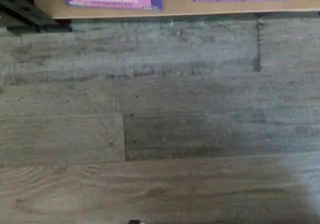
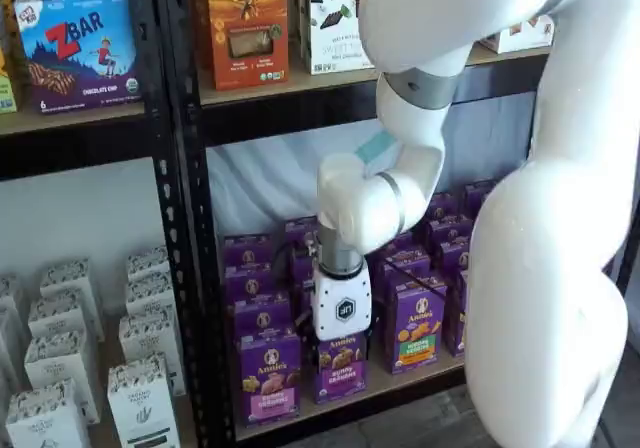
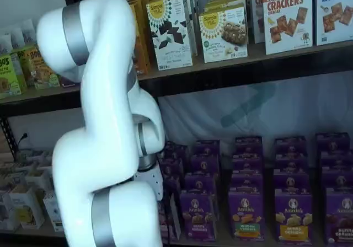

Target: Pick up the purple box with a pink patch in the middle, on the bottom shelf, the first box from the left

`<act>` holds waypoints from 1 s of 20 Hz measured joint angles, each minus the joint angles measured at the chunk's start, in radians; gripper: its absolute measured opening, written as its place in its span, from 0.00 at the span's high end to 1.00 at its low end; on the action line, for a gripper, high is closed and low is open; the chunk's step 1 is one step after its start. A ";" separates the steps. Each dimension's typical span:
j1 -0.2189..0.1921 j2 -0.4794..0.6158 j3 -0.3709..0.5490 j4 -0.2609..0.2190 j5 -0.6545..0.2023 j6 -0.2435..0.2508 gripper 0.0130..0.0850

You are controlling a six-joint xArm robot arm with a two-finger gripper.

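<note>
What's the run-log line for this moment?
phase: approach | tool: white body in front of the purple box row, fingers not visible | target: purple box, pink band, upright on bottom shelf | held: nothing seen

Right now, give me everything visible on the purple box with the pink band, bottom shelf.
The purple box is a small cardboard carton, standing upright and facing out, with a round white Annie's logo above a snack picture and a pink band across its lower front. It stands at the front of the bottom shelf, leftmost in the front row, beside a similar box with a purple band; more purple boxes stand behind it. The gripper hangs close to its right; no contact shows. The wrist view catches only its lower front.
</note>
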 joint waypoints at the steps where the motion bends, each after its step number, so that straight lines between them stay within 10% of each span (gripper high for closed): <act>1: -0.007 0.022 -0.019 -0.004 -0.004 -0.003 0.00; 7: -0.037 0.130 -0.124 -0.033 -0.006 -0.007 0.00; 20: -0.029 0.286 -0.285 0.122 0.000 -0.143 0.00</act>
